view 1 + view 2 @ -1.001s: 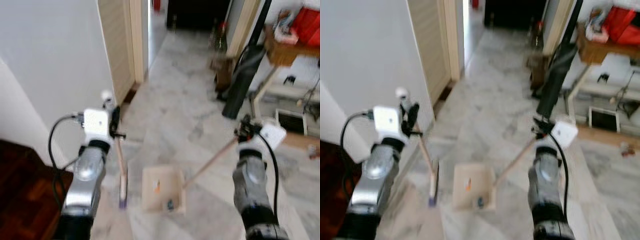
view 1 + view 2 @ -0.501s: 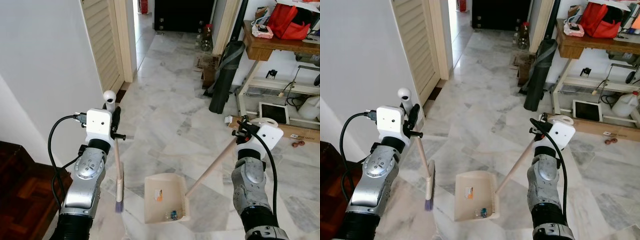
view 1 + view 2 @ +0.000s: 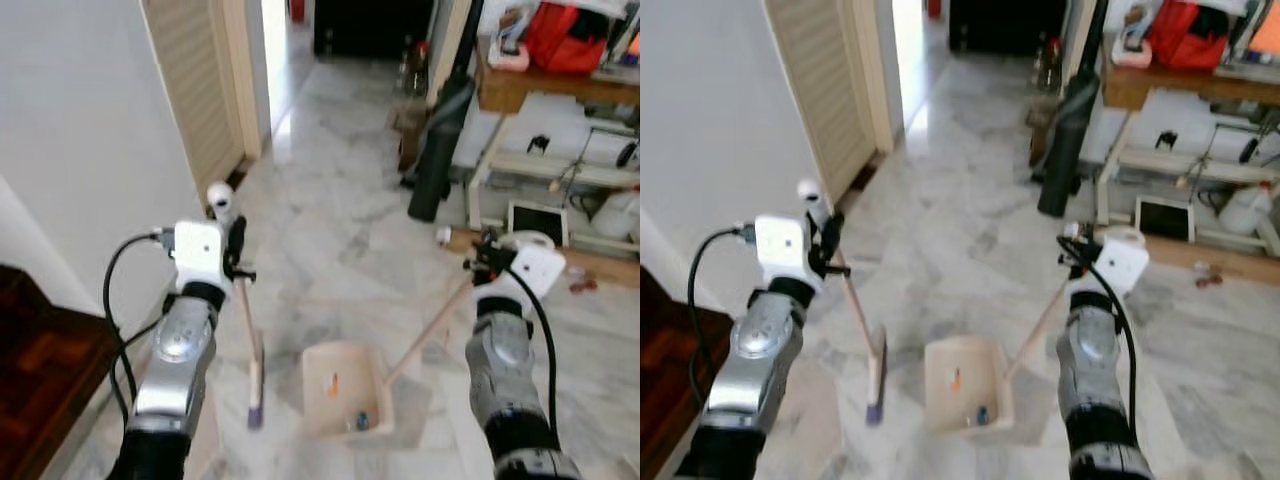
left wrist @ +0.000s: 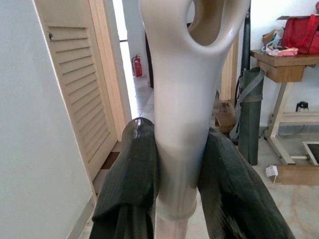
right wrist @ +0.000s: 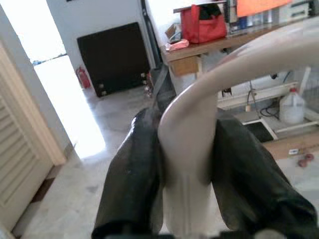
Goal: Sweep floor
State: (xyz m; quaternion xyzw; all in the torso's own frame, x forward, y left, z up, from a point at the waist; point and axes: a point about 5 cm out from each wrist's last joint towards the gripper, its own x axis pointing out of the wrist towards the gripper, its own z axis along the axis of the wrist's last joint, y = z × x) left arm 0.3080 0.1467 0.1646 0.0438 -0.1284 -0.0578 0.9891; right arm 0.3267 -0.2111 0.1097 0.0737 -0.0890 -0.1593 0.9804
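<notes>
Your left gripper (image 4: 180,174) has its fingers clamped on the broom (image 3: 248,340) handle; bristles rest on the marble floor (image 3: 340,220). Your right gripper (image 5: 187,164) fingers clamp the dustpan (image 3: 345,390) handle; the pan sits just beside the broom, holding debris.

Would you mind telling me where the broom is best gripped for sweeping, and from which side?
Grip the broom at the pale moulded top of its handle, where the left gripper holds it with a finger on either side. The handle leans up from the brush head on the floor toward the robot's left, so coming level from the robot's side at that end looks best.
</notes>
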